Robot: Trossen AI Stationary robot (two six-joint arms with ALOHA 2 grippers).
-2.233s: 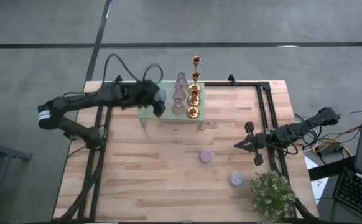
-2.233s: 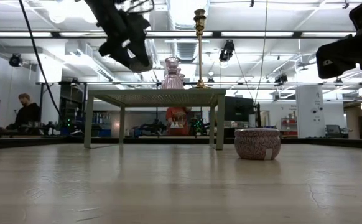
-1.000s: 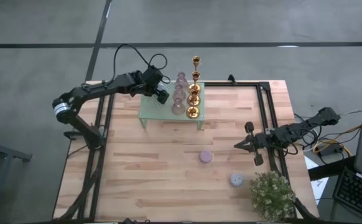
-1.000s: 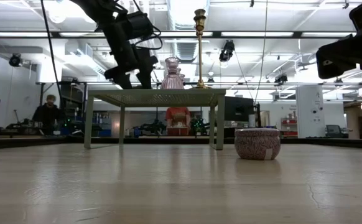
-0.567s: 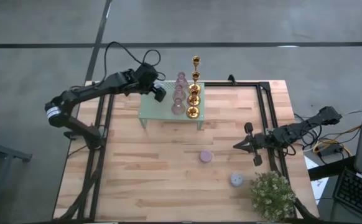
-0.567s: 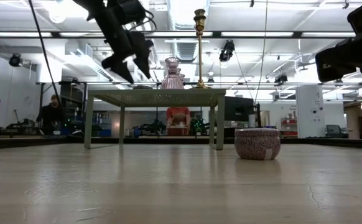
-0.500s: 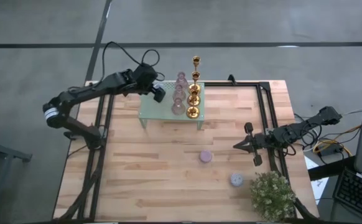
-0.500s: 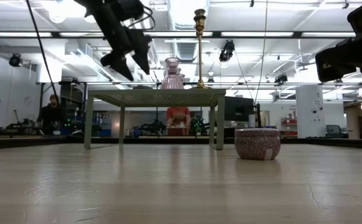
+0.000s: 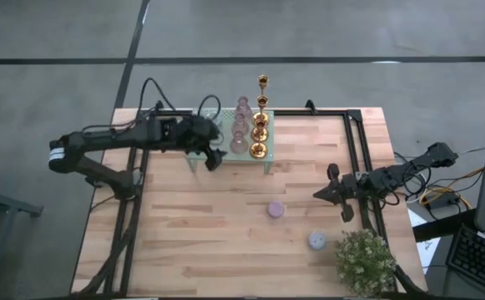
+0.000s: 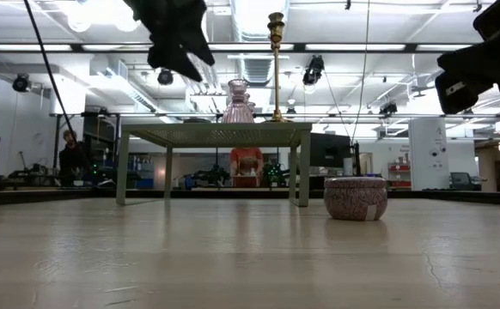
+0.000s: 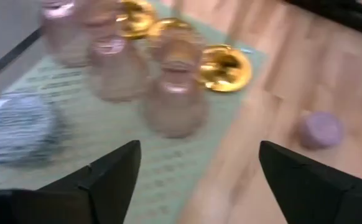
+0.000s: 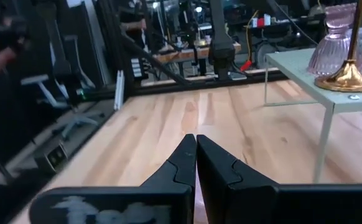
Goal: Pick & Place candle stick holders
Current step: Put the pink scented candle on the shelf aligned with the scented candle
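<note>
On the mint-green rack [image 9: 226,157] at the far side stand gold candle stick holders [image 9: 260,125] and pink glass ones [image 9: 240,129] on their bases. A squat blue patterned one [image 11: 16,127] sits on the rack's left part. A lilac round one [image 9: 275,210] and a blue-grey round one [image 9: 317,241] rest on the table. My left gripper [image 9: 212,156] hangs open above the rack's near left part with nothing between its fingers [image 11: 112,174]. Near the right edge my right gripper [image 12: 196,155] is shut and empty.
A bushy potted plant [image 9: 365,260] stands at the near right corner. Black rails [image 9: 355,158] run along the table's right side. Bare wood lies between the rack and the near edge. A person [image 10: 71,154] sits in the room behind the table.
My left gripper has risen from the rack's top at its left part and has swung toward the table's near edge, well above the rack. The blue patterned holder stays on the rack.
</note>
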